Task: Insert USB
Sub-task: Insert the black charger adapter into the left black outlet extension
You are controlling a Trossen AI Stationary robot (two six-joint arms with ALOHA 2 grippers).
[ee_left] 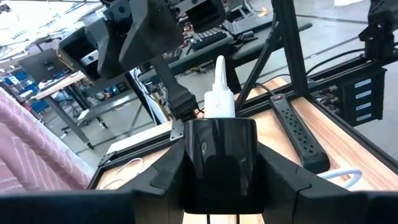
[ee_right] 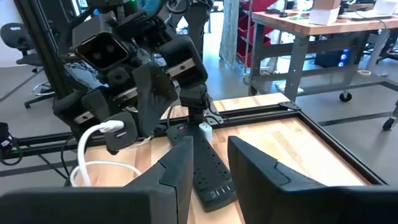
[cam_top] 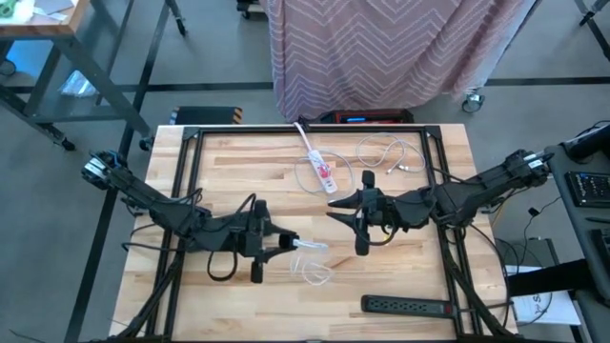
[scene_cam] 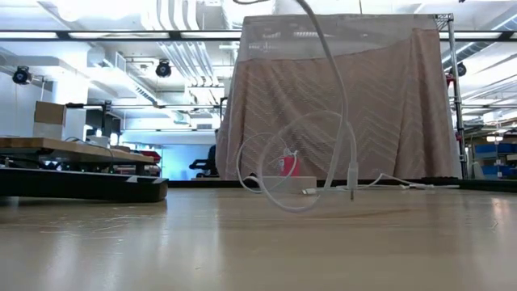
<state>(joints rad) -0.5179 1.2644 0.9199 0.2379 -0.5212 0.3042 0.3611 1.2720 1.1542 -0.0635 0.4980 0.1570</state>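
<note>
Left pincer: right up against the lens in its wrist view, clamped on a black block, with the white USB plug stuck in it and poking out past the fingers.
USB cable: white, running off the plug and curling in loops in the air just right of the left pincer; in the low view the loop hangs down clear of the wood.
Right pincer: hovering mid-counter, facing the left one across a small gap; in its wrist view the two dark fingers stand slightly apart with nothing between them.
White power strip: lying at the far middle of the counter, with a red mark on it.
Loose white cord: coiled just right of that strip.
Black power strip: flat along the near right edge, well apart from both pincers.
Background: a pink zigzag cloth draped beyond the counter.
</note>
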